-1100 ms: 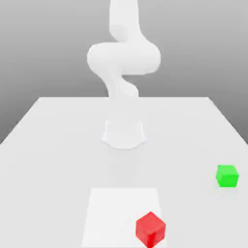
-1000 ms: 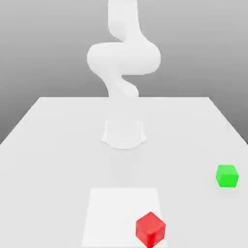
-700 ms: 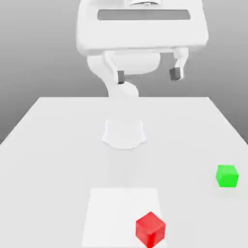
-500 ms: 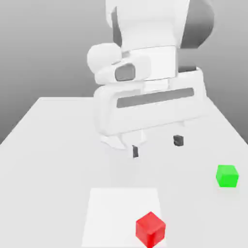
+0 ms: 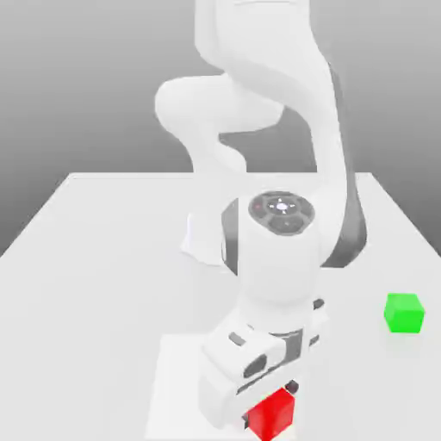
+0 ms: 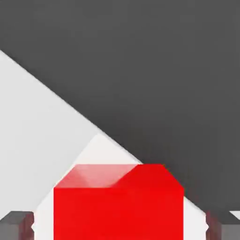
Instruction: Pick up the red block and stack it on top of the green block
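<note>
Two fingertips [image 6: 16, 225] of the tool [image 5: 274, 412] stand open, one on each side of the red block [image 6: 118, 206], with small gaps showing; nothing is gripped yet. Expect a rigid, light cube with flat faces: close on the two opposite side faces, near mid-height. Your arm reaches down steeply over the tabletop [image 5: 95, 284]. You find the green block [image 5: 403, 312] well apart, toward the exterior view's right.
</note>
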`<state>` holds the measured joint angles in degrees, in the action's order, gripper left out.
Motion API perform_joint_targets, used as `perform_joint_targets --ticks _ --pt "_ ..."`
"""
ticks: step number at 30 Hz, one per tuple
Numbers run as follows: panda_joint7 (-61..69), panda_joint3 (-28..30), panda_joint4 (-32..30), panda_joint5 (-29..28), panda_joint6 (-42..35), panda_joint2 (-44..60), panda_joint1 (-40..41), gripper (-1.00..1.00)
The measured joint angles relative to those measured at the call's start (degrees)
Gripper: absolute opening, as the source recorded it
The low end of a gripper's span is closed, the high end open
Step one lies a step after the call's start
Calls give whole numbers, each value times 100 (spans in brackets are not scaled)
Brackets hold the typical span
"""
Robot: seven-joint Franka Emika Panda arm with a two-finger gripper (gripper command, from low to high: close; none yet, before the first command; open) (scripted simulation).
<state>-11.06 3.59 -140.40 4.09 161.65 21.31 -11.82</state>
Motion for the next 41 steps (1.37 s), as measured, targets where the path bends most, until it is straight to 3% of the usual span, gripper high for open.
perform_joint_targets --ticks 4,9,16,22,25,28,29,36,41 --pt "0 -10 5 -2 26 37 9 -100" --pt "-93 69 -145 -169 -698 -837 -89 -100" --pt "904 -1026 -675 -350 -910 -1554 -997 -100" --pt "1980 -1727 -1155 -315 -1008 -2151 -2378 -100" --pt "2126 -1690 -1261 -478 -735 -1987 -3152 -100" --pt "1922 -1451 -1249 -810 -184 -1411 -2885 -100" --pt "1849 -1371 -1241 -912 -15 -1232 -2927 100" --pt "1838 -1351 -1240 -929 21 -1202 -2931 100" --pt "2196 -1412 -1283 -433 -823 -2111 -2985 100"
